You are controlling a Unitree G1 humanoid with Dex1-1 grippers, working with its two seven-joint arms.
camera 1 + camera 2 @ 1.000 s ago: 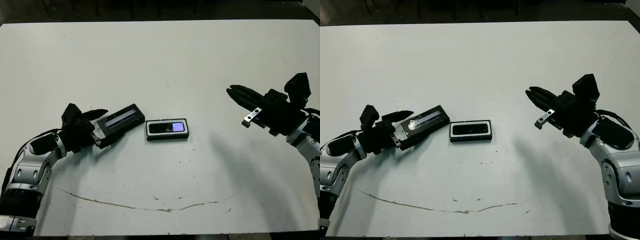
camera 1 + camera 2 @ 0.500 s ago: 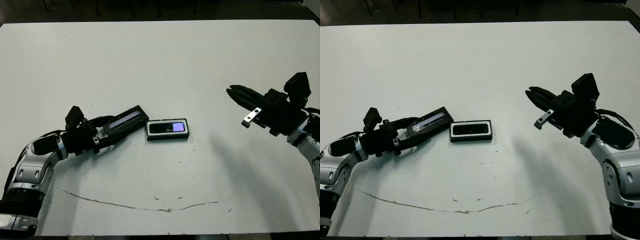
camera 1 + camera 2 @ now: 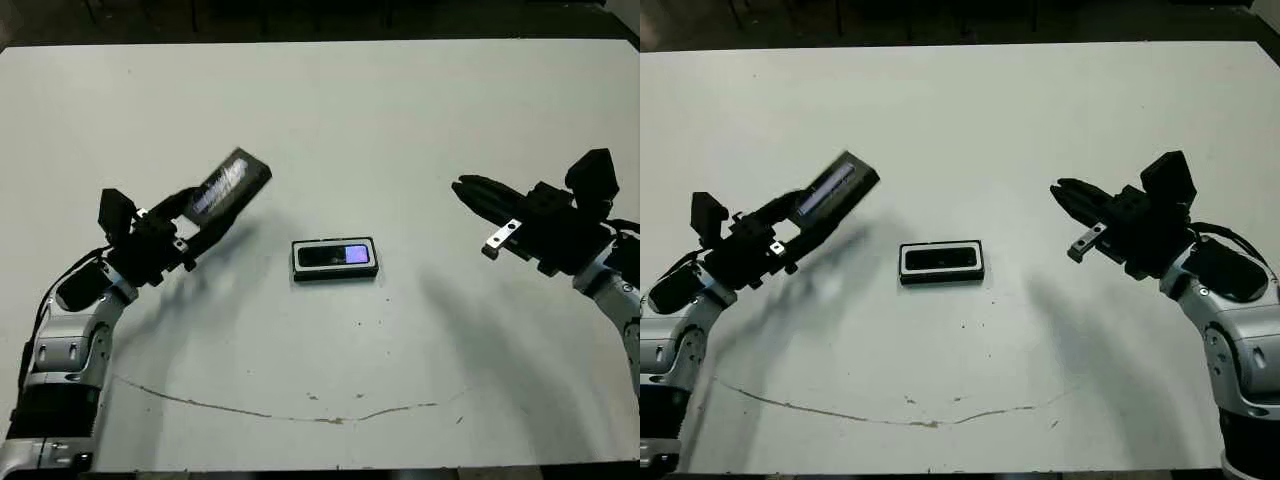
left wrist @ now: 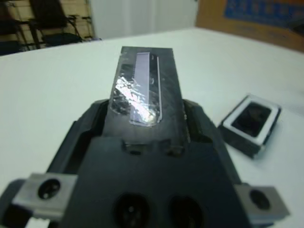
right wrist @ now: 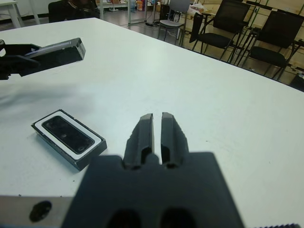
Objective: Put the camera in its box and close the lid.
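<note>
Counter (image 3: 320, 120): white, broad, with a thin dark scuff line curving along its near part.

Right tool (image 3: 462, 186): raised above the counter, well to the right of the box, pointing toward it; fingers (image 5: 145, 135) drawn narrow, nearly touching, holding nothing.

Left tool (image 3: 190, 222): raised above the counter, to the left of the box; clamped on the lid's near end.

Lid (image 3: 228, 183): flat black piece with a pale greyish-purple strip along its face; held off the counter, tilted with its free end rising up and away from the left tool; left of and beyond the box, apart from it.

Box (image 3: 335, 258): shallow black tray with white lining, lying flat near the counter's middle, long side across.

Camera (image 3: 336, 254): small black device, seated inside the box, dark glossy face up.
</note>
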